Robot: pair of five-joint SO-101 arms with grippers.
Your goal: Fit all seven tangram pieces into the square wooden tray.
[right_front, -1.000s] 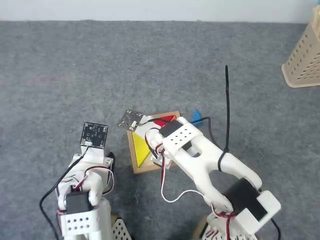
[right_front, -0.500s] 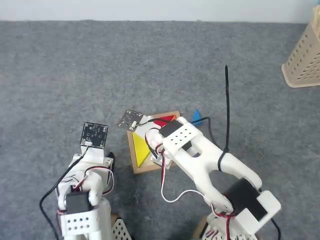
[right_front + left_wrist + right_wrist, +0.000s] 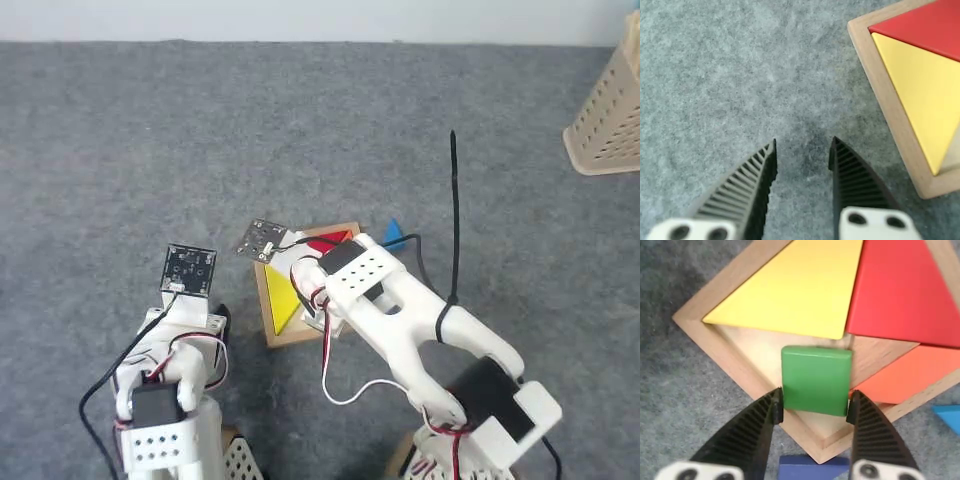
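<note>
Tray (image 3: 262,300): middle of the high view
Right gripper (image 3: 816,391): jaws hold green piece (image 3: 815,377)
Left gripper (image 3: 804,141): jaws apart

High camera down over table (image 3: 200,130); both wrist cameras close, tray (image 3: 887,105) in common.

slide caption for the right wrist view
Right pincer holds a green square wooden piece over the square wooden tray, next to the yellow triangle, red triangle and orange piece already in it.
</note>
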